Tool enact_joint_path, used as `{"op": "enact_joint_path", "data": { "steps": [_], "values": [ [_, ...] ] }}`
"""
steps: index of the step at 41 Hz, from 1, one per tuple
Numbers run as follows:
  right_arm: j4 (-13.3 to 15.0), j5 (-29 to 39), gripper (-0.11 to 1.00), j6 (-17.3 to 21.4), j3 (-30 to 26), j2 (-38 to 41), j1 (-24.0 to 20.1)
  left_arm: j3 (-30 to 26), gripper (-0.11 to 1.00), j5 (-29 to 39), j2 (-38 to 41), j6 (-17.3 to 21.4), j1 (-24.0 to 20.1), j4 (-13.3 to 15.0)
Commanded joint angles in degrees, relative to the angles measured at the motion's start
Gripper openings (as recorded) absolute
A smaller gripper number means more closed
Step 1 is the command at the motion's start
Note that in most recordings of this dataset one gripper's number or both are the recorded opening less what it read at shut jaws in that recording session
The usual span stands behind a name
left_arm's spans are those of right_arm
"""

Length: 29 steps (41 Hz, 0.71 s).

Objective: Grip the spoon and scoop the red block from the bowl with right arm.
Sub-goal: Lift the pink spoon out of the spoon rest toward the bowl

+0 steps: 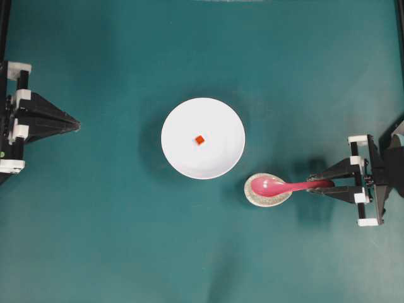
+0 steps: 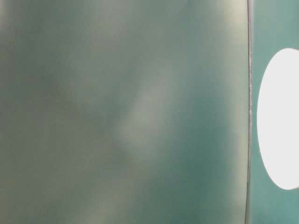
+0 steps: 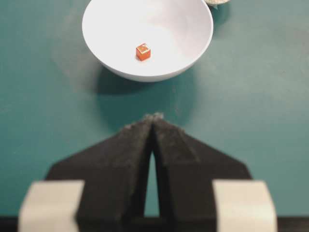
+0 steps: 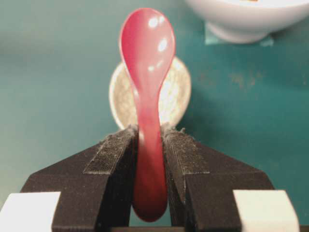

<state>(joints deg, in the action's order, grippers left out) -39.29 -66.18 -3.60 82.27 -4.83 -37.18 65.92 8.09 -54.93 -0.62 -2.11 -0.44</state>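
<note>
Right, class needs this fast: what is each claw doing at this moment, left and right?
Left claw: closed, holding nothing.
Right claw: closed on the handle of the pink spoon, its scoop over the speckled dish.

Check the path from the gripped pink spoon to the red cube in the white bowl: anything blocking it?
Nothing visible does. The right gripper holds the glossy pink spoon over the small speckled oval dish; only bare teal table lies between it and the round white bowl holding the tiny red cube.
</note>
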Motion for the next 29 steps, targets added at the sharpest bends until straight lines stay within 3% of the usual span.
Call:
{"op": "enact_joint_path", "data": {
  "steps": [1,9,18,29],
  "values": [
    [-0.18,1.41,0.24,-1.32,-0.62,-3.78,0.88,-0.44,0.0,-0.18,0.44,0.0,-0.18,-0.09],
    [-0.18,7.03,0.24,-6.42,-2.2,-11.34,3.25,-0.35,0.0,0.0,0.44,0.0,-0.18,-0.09],
    [-0.09,18.37,0.24,-12.3,-4.39,-21.09,7.65,-0.35,0.0,0.18,0.35,0.09,-0.18,-0.09],
    [-0.09,34.45,0.24,-18.54,-8.26,-32.87,18.37,-0.35,0.0,0.97,0.35,0.09,-0.18,-0.09]
  ]
}}
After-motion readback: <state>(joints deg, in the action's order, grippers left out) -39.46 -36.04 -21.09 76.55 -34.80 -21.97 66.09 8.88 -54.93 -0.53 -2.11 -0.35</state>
